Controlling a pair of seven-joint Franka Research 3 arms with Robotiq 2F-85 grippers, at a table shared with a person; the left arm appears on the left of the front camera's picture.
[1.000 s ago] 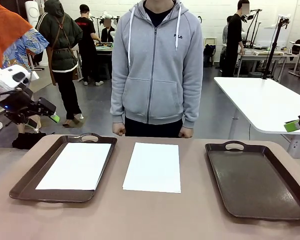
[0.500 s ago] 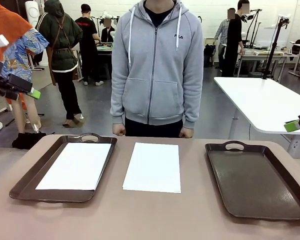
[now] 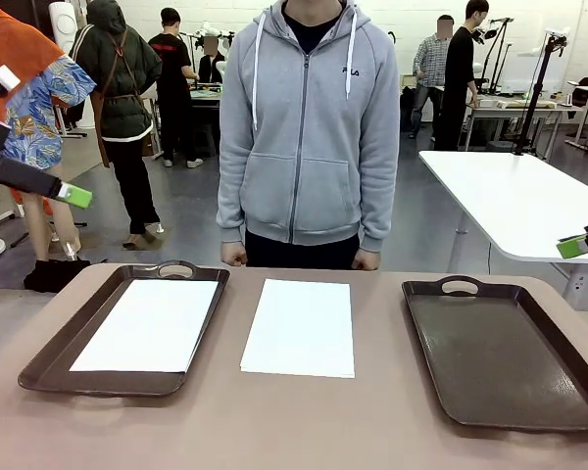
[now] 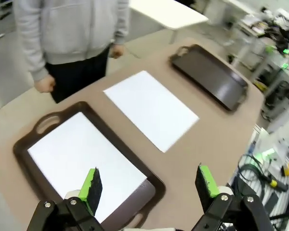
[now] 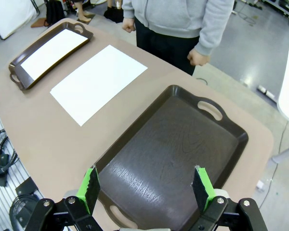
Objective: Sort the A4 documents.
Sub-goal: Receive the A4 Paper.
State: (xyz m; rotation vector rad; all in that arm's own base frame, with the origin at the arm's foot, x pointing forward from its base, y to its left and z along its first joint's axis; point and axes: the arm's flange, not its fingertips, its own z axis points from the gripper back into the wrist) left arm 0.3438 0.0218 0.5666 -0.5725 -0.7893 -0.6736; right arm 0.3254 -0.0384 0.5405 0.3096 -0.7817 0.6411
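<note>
Quick rundown: 2 paper sheets on the table (image 3: 274,431) rn. The left sheet (image 3: 147,325) lies flat inside the left tray (image 3: 49,351) and covers most of the bottom, w/ the dark rim showing all round it. The middle sheet (image 3: 300,326) lies flat on the bare tabletop btw the two trays, closer to the left tray and not touching either afaict. The right tray (image 3: 500,357) is dark brown w/ a handle cutout at each end, its bare bottom showing.

Left gripper (image 4: 148,184): jaws spread wide, green pads well apart, holding nothing. It hangs in the air off the table's left side, well above the left tray. Its wrist cam looks down on the left sheet, w/ the middle sheet and right tray further off.

Right gripper (image 5: 146,186): same deal, jaws wide apart, holding nothing. It hovers high over the near end of the right tray w/o touching it. In the front cam its green pad tip pokes in at the right edge.

A person (image 3: 309,127) in a grey zip hoodie stands at the far side, right behind the middle sheet. Their fists (image 3: 233,255) are down at the table edge, not touching any paper.
</note>
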